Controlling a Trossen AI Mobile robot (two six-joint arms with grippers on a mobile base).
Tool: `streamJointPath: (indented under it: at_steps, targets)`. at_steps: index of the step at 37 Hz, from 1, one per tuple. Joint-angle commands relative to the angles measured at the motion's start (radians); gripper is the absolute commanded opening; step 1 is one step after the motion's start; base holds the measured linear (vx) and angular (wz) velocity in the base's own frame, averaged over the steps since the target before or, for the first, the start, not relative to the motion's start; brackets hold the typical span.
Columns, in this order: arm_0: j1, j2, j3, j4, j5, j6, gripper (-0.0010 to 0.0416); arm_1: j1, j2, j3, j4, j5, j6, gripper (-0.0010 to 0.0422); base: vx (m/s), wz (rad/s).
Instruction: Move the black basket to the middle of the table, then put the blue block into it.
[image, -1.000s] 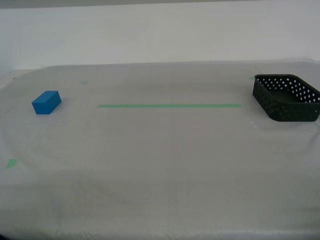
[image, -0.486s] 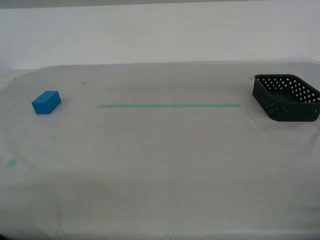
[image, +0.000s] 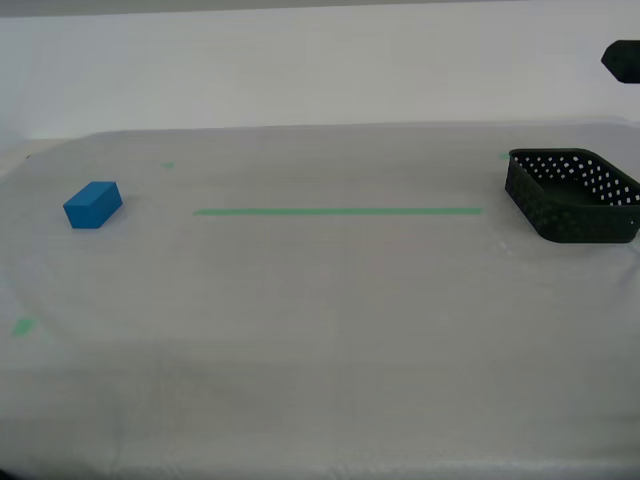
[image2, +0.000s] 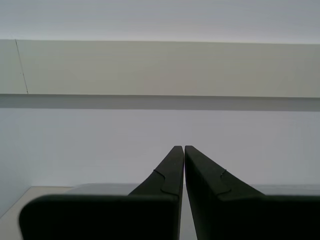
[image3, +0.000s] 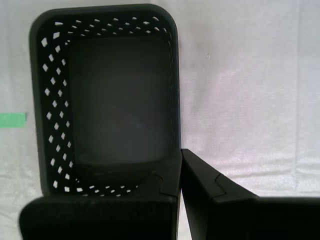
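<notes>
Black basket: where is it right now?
The black basket sits at the exterior view's far right, on the table, just past the green tape line; my first gripper hovers above it.

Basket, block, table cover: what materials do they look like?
Black basket: likely moulded plastic, matte, with regular rows of punched holes and rounded corners. Blue block: solid, plain matte faces, crisp edges; plastic, foam or painted wood, cannot tell. Table: whitish translucent sheeting, likely plastic film, faintly wrinkled with a soft sheen.
</notes>
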Motion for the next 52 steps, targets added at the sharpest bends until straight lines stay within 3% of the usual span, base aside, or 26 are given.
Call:
streamJointPath:
  at_steps: [1,9,14,19,27,33,38,52]
  targets:
    - [0.0,0.013,0.001,0.002,0.013,-0.003,0.0,0.0,0.0,0.001,0.005,-0.001,0.002,0.0,0.0,0.0]
    - [0.001,0.01,0.001,0.023,0.04,-0.001,0.0002,0.0,0.0,0.0,0.006,-0.001,0.002,0.0,0.0,0.0]
    - [0.002,0.01,0.001,0.026,0.083,0.008,0.0003,0.0,0.0,0.0,0.006,-0.001,0.002,0.0,0.0,0.0]
    - [0.002,0.01,0.001,0.026,0.083,0.028,0.0003,0.0,0.0,0.0,0.006,-0.001,0.002,0.0,0.0,0.0]
    - [0.003,0.013,0.001,0.025,0.06,0.029,0.0008,0.0,0.0,0.0,0.006,-0.001,0.002,0.0,0.0,0.0]
    - [0.003,0.013,0.001,0.027,0.059,-0.004,0.0054,0.0,0.0,0.0,0.006,-0.001,0.002,0.0,0.0,0.0]
    - [0.004,0.013,0.001,0.027,0.089,0.005,0.0105,0.0,0.0,0.0,0.006,-0.001,0.002,0.0,0.0,0.0]
    - [0.008,0.013,0.001,0.027,0.083,0.013,0.0262,0.0,0.0,0.0,0.006,-0.001,0.002,0.0,0.0,0.0]
